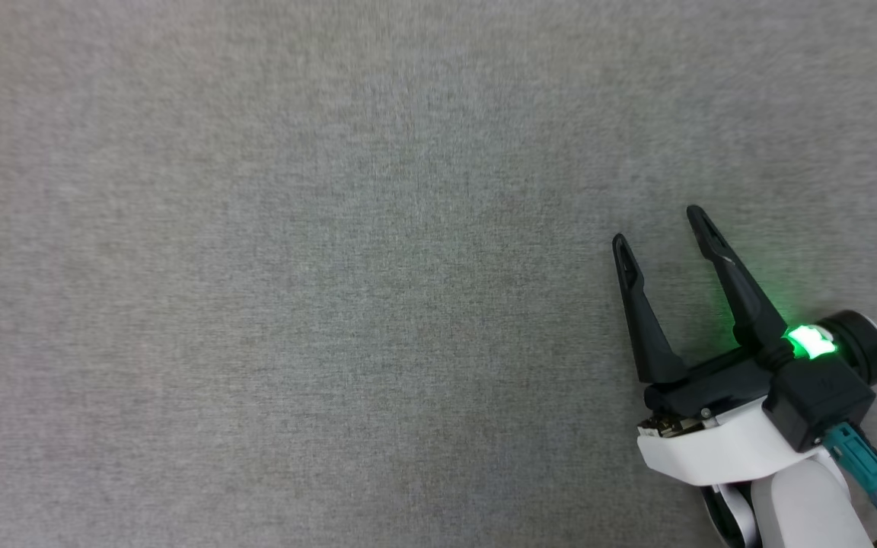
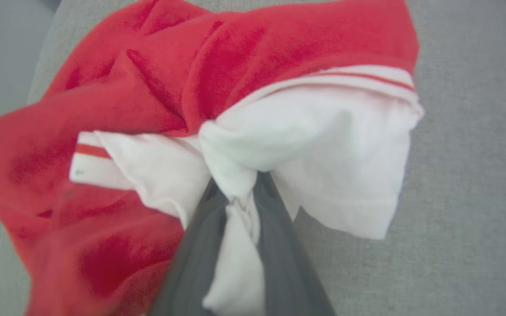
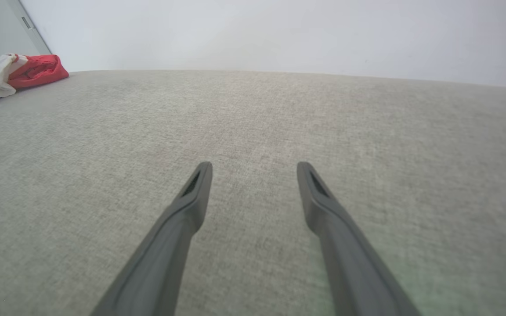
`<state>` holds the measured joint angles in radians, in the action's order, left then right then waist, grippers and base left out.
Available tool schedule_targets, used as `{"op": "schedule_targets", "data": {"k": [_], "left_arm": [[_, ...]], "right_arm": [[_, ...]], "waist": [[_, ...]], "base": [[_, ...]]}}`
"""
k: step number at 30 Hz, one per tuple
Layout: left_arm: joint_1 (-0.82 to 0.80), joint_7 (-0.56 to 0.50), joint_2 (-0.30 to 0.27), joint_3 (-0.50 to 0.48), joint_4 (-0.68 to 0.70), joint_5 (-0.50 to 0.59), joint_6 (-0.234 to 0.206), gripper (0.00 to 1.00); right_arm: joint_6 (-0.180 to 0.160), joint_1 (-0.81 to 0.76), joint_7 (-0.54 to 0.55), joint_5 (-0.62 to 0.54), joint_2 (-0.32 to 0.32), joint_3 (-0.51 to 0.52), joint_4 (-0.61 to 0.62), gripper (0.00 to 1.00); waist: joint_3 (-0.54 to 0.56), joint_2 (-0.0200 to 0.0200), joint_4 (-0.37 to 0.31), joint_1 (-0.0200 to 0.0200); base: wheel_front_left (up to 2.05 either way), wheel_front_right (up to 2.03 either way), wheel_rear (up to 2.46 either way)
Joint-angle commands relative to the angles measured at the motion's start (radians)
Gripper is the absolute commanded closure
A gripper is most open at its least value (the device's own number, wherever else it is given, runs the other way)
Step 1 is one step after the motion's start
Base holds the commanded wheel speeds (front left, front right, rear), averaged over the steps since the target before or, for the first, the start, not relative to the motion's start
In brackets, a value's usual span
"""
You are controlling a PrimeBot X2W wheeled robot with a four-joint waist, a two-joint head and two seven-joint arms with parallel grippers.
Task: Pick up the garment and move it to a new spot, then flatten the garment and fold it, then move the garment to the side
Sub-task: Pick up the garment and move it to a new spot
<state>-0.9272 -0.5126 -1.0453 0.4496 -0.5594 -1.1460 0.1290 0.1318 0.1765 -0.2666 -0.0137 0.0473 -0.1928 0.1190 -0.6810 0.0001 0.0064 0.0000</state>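
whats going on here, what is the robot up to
The left gripper is pinched shut on the white lining of the garment, a red jersey lying crumpled on the grey cloth surface. The right gripper is open and holds nothing, above a bare stretch well away from it. No flattening or folding is done yet.

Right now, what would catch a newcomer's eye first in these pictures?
The red garment, crumpled on the grey surface, stands out in the left wrist view, where the left gripper pinches a fold of its white lining. In the head view, the right gripper lies open at the lower right, a green light glowing on it.
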Motion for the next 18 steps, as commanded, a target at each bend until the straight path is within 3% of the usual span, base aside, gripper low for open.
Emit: {"op": "schedule_targets", "data": {"k": [1,12,18], "left_arm": [[-0.021,0.050,0.014,-0.009,0.000,-0.001,0.002,1.00],[0.008,0.160,0.051,0.021,0.143,-0.013,0.002,1.00],[0.051,0.203,0.126,0.075,0.264,0.019,-0.006,1.00]], "right_arm": [[-0.002,-0.008,0.002,0.013,0.007,0.008,-0.026,0.00],[-0.002,-0.030,0.001,0.093,0.004,0.013,-0.079,0.00],[-0.001,-0.049,0.001,0.121,0.004,0.001,-0.107,0.00]], "waist": [[0.082,-0.0001,-0.008,0.0000],[0.294,-0.0001,-0.009,0.0000],[0.380,-0.0001,-0.001,0.0000]], "base": [[0.00,0.00,0.00],[0.00,0.00,0.00],[0.00,0.00,0.00]]}}
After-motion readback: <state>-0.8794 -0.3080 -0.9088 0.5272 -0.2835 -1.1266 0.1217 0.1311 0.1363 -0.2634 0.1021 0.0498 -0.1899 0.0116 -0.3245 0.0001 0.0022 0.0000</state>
